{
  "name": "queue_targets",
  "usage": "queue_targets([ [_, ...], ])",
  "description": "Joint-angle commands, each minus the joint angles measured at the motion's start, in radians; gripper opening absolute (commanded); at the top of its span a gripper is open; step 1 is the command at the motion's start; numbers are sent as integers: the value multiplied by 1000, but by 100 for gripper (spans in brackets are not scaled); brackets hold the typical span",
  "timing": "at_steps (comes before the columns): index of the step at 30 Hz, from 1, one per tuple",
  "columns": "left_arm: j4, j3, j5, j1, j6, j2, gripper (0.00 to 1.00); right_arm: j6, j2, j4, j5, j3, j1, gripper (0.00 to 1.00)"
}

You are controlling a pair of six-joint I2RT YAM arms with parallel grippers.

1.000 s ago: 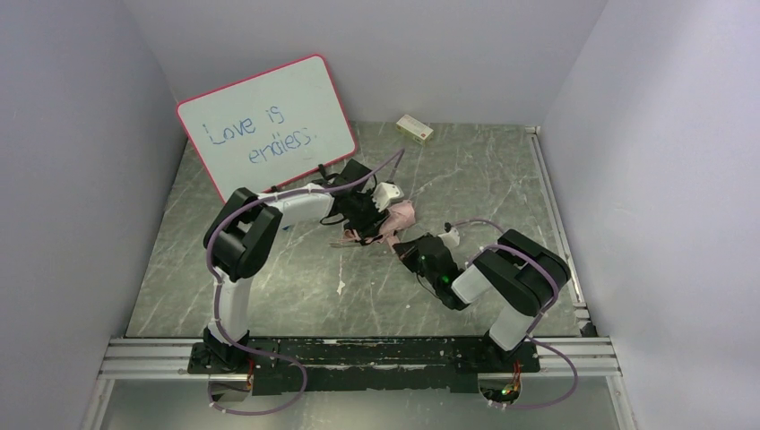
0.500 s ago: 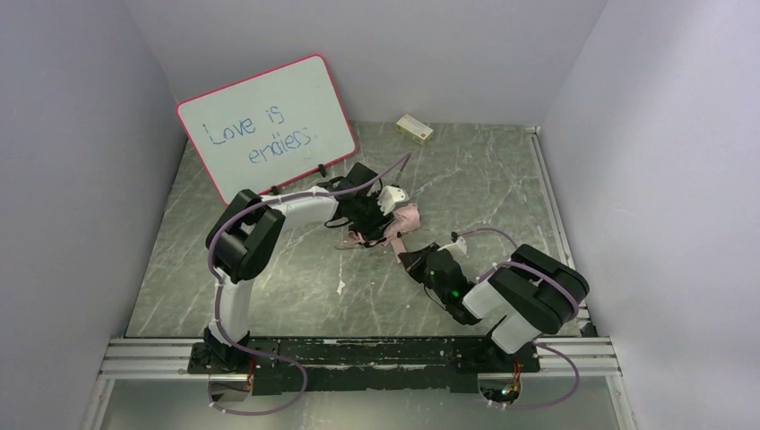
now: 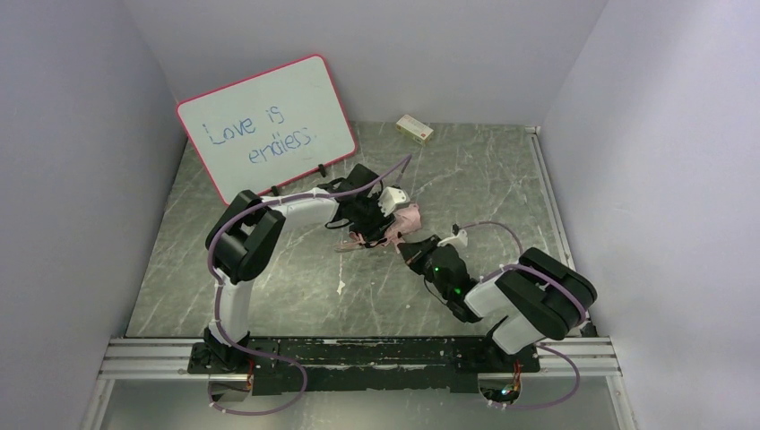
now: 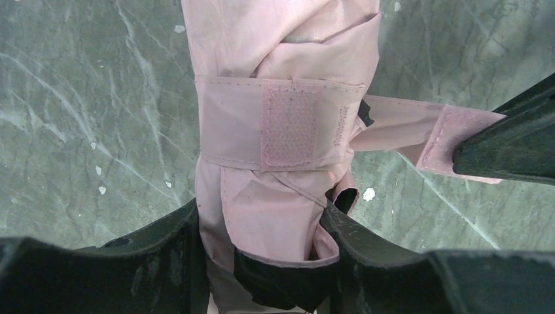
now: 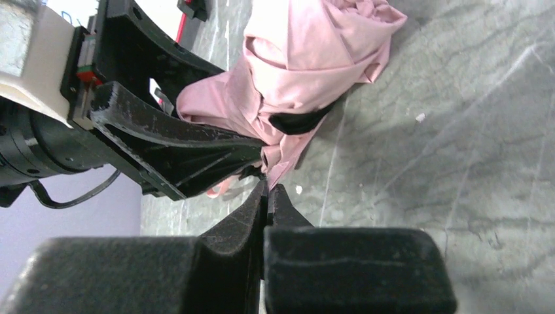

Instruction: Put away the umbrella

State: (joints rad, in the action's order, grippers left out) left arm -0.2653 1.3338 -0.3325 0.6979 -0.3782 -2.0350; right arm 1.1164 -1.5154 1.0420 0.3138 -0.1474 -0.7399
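The umbrella (image 4: 275,52) lies folded as a pale pink bundle on the table, black lining showing at its near end. My left gripper (image 4: 260,219) is shut on it, one finger on each side of the bundle. A pink strap (image 4: 229,124) with a velcro patch wraps round the bundle, and its free end (image 4: 451,134) sticks out to the right. My right gripper (image 5: 267,191) is shut on that strap end (image 5: 283,162), close beside the left gripper's finger (image 5: 177,144). From above, the umbrella (image 3: 405,218) sits mid-table between the left gripper (image 3: 375,215) and the right gripper (image 3: 415,248).
A pink-framed whiteboard (image 3: 269,125) leans against the back left wall, just behind the left arm. A small cream box (image 3: 414,128) lies at the back of the table. Grey walls close in both sides.
The right arm's elbow has swung down and right, and its gripper has risen a little. The left gripper shifted slightly right with the bundle.
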Motion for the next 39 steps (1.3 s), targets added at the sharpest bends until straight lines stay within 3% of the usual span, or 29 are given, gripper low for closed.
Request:
queue_targets([
  [1, -57, -60, 204, -6, -32, -87, 5, -34, 22, 138, -32, -36, 25, 0],
  [16, -63, -64, 195, 7, -49, -90, 5, -31, -54, 188, -129, -179, 123, 0],
  [34, -69, -65, 148, 17, -60, -85, 5, 3, -156, 50, -93, -317, 162, 0],
  [39, -74, -61, 140, 18, -62, -89, 5, 15, -177, 56, -113, -342, 170, 5],
])
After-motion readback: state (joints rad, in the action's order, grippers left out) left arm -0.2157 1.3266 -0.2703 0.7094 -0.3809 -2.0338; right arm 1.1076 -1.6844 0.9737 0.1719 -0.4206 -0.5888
